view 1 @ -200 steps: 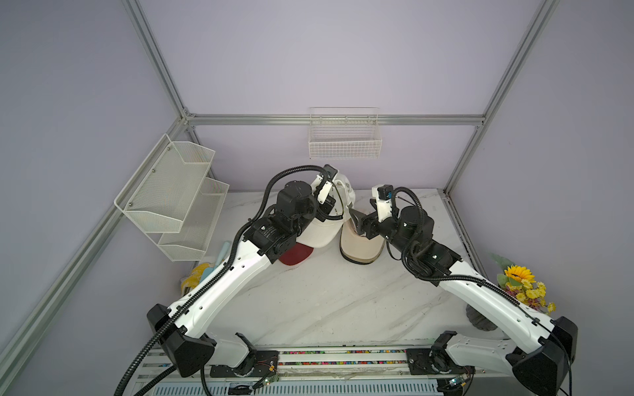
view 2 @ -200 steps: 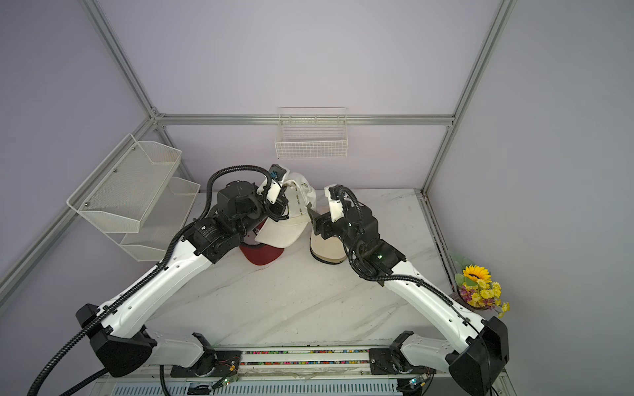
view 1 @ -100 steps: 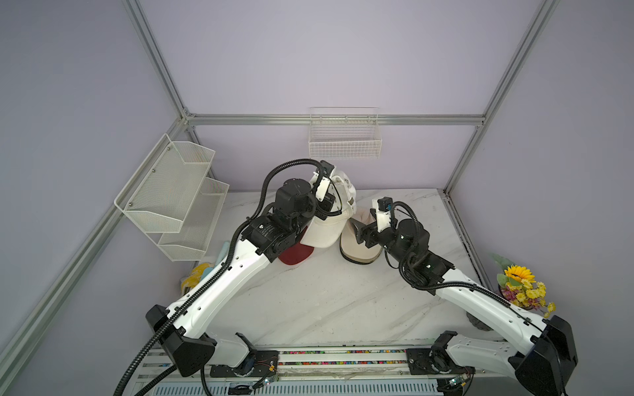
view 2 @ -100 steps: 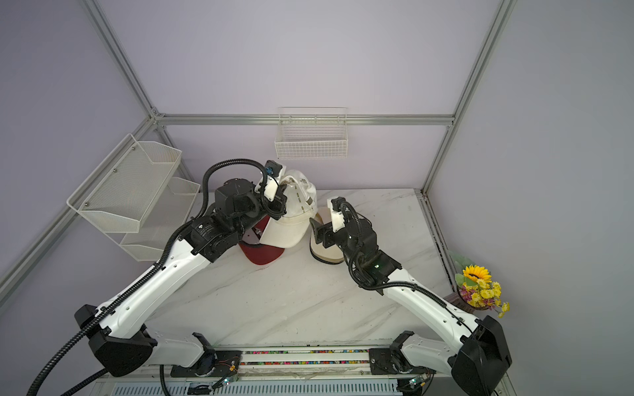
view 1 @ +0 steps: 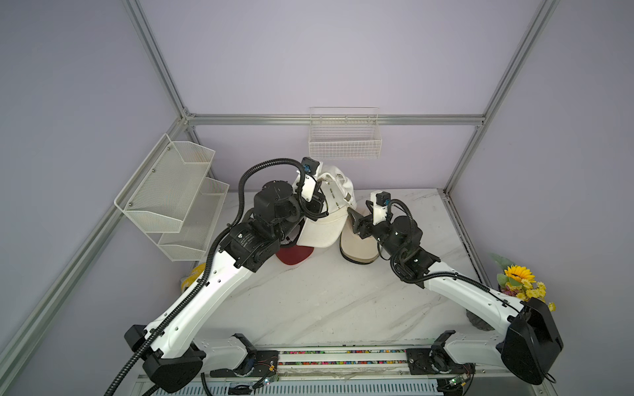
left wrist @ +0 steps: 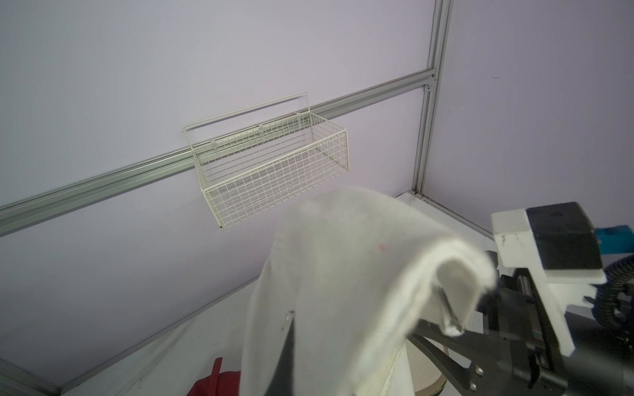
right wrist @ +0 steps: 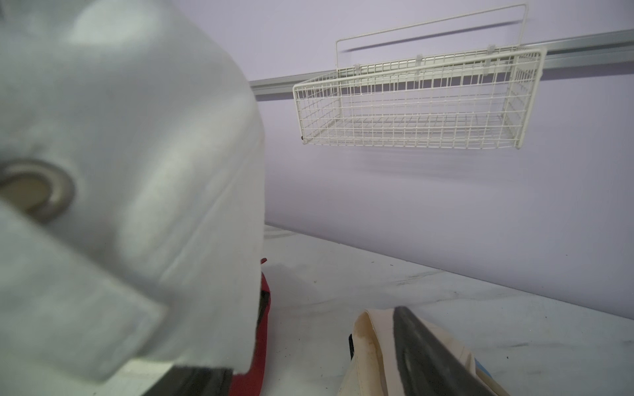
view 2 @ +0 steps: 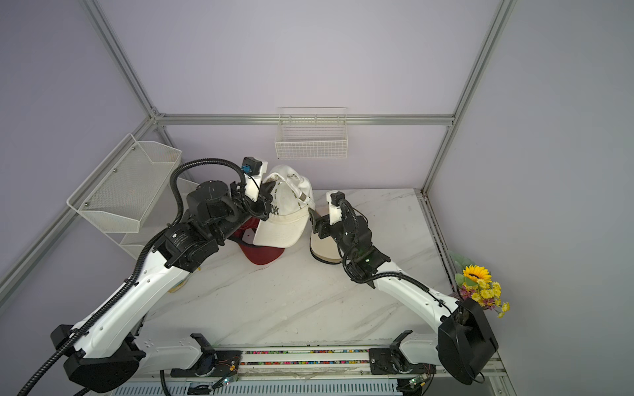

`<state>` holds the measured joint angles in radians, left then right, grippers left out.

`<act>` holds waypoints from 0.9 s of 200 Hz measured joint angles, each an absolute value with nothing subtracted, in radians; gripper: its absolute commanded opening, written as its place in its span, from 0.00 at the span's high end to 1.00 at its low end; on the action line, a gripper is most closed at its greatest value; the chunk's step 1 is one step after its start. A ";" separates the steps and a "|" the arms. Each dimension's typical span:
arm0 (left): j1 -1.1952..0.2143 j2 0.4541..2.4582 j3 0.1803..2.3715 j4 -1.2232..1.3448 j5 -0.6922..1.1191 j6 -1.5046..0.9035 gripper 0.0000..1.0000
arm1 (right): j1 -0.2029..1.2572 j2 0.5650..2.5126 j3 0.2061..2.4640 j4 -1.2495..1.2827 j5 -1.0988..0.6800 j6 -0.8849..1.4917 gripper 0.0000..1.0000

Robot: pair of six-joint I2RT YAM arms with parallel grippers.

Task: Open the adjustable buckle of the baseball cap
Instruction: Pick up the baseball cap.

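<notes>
From my station I see the white marbled surface [view 1: 326, 301] with a two-tier mesh rack [view 1: 171, 192] on the side wall and a wire basket [view 1: 344, 144] on the back wall. The white baseball cap [view 1: 326, 226] hangs in the air over the far middle of the surface, brim pointing down. It is above a red cap [view 1: 295, 255] and just beside a cream cap [view 1: 356, 247], both lying flat. My left gripper [view 1: 319, 205] is pressed together on the white cap's crown and holds it up. My right gripper [view 1: 358, 214] is spread beside the cap's back, pinching nothing I can see. The small metal buckle [view 1: 347, 198] sits on the strap near it.
</notes>
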<state>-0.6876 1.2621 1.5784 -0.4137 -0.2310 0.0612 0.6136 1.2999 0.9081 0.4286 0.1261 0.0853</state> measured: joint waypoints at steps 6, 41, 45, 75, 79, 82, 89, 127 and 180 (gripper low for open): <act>-0.687 1.257 1.578 -0.414 -0.229 0.060 1.00 | 0.612 1.300 0.906 0.442 0.126 0.093 0.63; -0.688 1.243 1.538 -0.421 -0.211 0.043 1.00 | 0.612 1.276 0.886 0.524 0.122 0.103 1.00; -0.687 1.242 1.531 -0.423 -0.209 0.041 1.00 | 0.611 1.272 0.883 0.531 0.123 0.103 1.00; -0.687 1.241 1.470 -0.439 -0.192 0.028 1.00 | 0.610 1.233 0.878 0.554 0.125 0.106 1.00; -0.687 1.241 1.462 -0.441 -0.190 0.026 1.00 | 0.609 1.226 0.878 0.556 0.125 0.106 1.00; -0.687 1.240 1.456 -0.442 -0.188 0.025 1.00 | 0.609 1.223 0.878 0.556 0.125 0.106 1.00; -0.687 1.239 1.442 -0.443 -0.186 0.019 1.00 | 0.608 1.213 0.878 0.558 0.125 0.105 1.00; -0.687 1.220 1.381 -0.454 -0.155 0.014 0.00 | 0.606 1.162 0.878 0.562 0.124 0.099 1.00; -0.687 1.122 1.340 -0.505 -0.063 0.009 0.00 | 0.602 1.146 0.912 0.546 0.126 0.065 1.00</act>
<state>-0.6872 1.1221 1.3396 -0.5045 -0.0631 0.0086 0.6018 1.1458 0.9123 0.5465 0.1261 0.0654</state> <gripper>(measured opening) 0.999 0.048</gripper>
